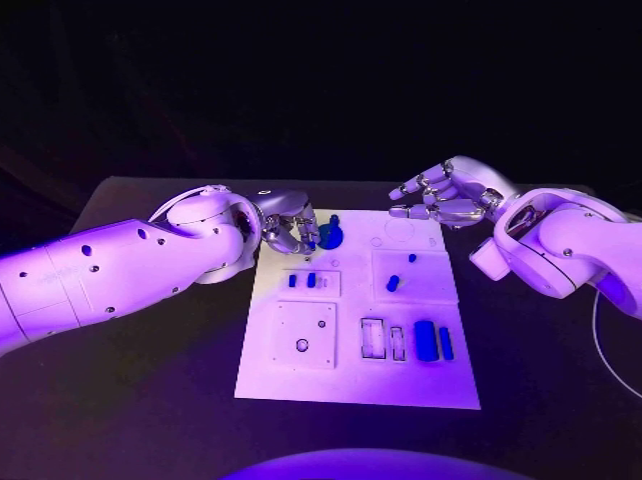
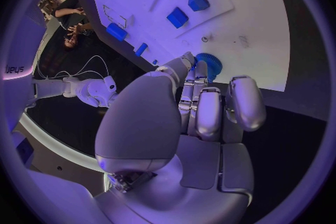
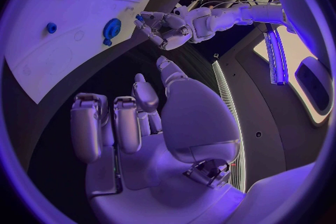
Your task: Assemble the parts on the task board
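Observation:
The white task board [image 1: 357, 375] lies in the middle of the table. A blue gear [image 1: 330, 236] stands at its far left corner. My left hand [image 1: 284, 224] is just left of the gear, fingertips pointing at it; the right wrist view shows a narrow gap between the left hand [image 3: 168, 28] and the gear [image 3: 111, 29]. From the left wrist the gear [image 2: 208, 64] sits just past the left hand [image 2: 203, 106]. My right hand [image 1: 444, 200] hovers over the board's far right corner, fingers loosely bent, holding nothing.
Two small blue pieces [image 1: 302, 281] sit on a raised plate left of centre, another blue piece [image 1: 393, 284] to their right. Two long blue bars [image 1: 434, 341] lie near the board's right edge. Black table [image 1: 134, 390] surrounds the board; a thin cable [image 1: 598, 340] curves at right.

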### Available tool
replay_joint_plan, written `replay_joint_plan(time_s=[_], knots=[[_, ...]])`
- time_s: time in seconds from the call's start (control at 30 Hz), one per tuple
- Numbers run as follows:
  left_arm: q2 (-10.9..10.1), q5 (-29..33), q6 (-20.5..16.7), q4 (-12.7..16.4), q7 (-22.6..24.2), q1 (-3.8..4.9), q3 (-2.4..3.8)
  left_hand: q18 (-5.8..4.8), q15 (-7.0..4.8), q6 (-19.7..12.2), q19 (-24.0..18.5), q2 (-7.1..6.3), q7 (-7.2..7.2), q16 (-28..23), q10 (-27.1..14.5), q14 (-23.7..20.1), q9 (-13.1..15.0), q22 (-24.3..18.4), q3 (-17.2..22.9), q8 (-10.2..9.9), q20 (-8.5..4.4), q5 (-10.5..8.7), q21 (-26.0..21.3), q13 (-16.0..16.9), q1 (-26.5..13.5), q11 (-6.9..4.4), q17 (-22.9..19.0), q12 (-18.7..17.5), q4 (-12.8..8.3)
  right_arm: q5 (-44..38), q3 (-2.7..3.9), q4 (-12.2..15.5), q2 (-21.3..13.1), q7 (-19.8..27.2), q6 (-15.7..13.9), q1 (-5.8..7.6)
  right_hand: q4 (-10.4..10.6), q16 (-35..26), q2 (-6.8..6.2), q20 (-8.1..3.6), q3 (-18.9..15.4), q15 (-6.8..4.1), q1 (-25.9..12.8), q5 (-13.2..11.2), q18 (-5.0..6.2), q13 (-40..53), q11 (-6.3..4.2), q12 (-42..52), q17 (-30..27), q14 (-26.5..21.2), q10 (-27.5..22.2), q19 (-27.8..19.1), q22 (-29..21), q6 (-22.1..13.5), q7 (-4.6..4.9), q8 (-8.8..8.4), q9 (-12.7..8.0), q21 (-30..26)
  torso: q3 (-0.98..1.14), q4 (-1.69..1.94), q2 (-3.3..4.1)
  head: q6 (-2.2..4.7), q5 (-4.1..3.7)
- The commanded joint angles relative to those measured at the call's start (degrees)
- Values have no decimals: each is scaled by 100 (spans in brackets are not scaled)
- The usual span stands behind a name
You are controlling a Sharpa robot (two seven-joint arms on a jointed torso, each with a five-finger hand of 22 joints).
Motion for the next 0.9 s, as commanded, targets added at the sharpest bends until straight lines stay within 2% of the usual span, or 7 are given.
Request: replay_joint_plan(time_s=[0.03,0.33,0.9], knots=[[-3,214,308,-46,-70,1,-3,-113,-3,12,19,2,22,-9,26,141,-7,7,32,-27,5,-21,21,-7,-50,24,-11,-24,-10,-15,0,-3,8,25,78,-6,-6,-19,60,22,-39,15,-12,25,22,9,-10,23,661,398,-14,-31,175,6,-25,32,9,-37,-7,-7,4,-8,10],[18,125,405,-142,-90,-39,-47,-114,-3,16,20,-3,19,-12,30,139,-10,13,34,-31,6,-16,27,-8,-60,24,-20,-32,-11,-14,0,-5,14,27,79,-10,-6,-19,60,22,-39,15,-12,25,22,9,-10,23,661,398,-14,-31,175,6,-25,32,9,-37,-3,-6,3,-27,18],[157,-31,424,-300,-133,-86,-67,-114,-6,34,19,-4,6,-11,53,137,-17,21,49,-39,7,-5,32,-7,-72,14,-28,-48,-19,-14,0,-7,25,32,86,-12,4,-21,74,21,-53,14,-13,36,21,18,-12,41,660,398,-4,-30,176,19,-27,39,12,-37,0,-12,7,-40,33]])
